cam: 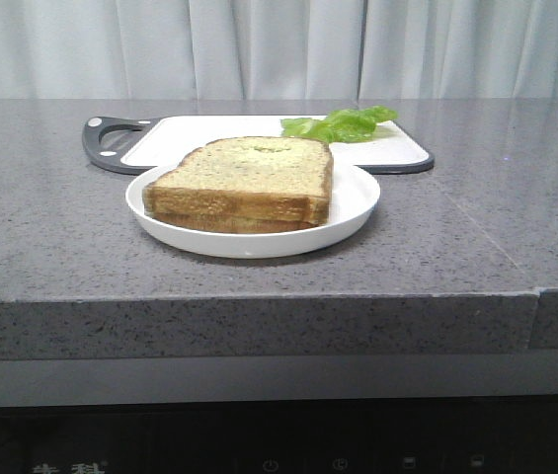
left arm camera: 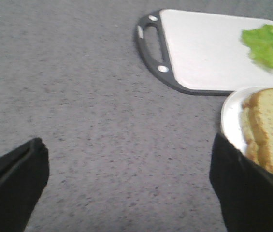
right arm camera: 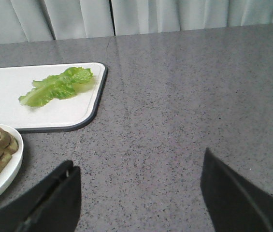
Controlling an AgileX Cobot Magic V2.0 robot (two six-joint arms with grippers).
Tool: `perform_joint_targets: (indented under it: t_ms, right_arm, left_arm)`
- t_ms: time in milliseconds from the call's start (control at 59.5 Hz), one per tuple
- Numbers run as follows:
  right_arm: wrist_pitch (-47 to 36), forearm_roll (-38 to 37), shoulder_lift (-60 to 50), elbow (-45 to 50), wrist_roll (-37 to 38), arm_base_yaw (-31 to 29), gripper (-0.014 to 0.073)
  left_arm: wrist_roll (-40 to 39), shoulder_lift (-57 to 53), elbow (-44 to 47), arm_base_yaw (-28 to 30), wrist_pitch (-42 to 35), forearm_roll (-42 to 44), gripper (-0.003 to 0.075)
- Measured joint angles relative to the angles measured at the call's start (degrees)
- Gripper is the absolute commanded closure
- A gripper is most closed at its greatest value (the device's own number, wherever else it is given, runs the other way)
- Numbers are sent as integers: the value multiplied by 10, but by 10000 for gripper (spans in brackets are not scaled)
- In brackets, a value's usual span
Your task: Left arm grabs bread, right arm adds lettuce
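Bread (cam: 244, 178): we see it stacked on the plate (cam: 353, 212), ready to lift.
Lettuce (cam: 343, 123): at one o'clock, on the board (cam: 209, 133).
Fingers: left gripper (left arm camera: 126, 188) and right gripper (right arm camera: 138, 193) both spread, empty.

Markings, front view:

1. Dark front panel (cam: 279, 439) below the worktop edge, near left: two pale printed characters (cam: 69, 467), cut off by the lower edge of the picture; they look like Chinese script but cannot be read with certainty.
2. Same panel, near centre to right: a row of four small pale symbols. The first is a round power-type sign (cam: 271, 464), the second a circular sign (cam: 340, 463), the last two small square icons (cam: 409, 461); their meaning cannot be made out.

Left wrist view and right wrist view: no text, label, brand or number can be read.
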Motion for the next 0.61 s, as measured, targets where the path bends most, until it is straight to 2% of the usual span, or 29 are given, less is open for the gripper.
perform_joint_targets:
  t_ms: [353,606]
  right_arm:
    - [2,0,0,0,0,0,56]
    - [-3,0,0,0,0,0,56]
  left_arm:
    - [17,276,-155,-199,10,-33,62]
    - [18,408,-239,-253,14,-38,62]
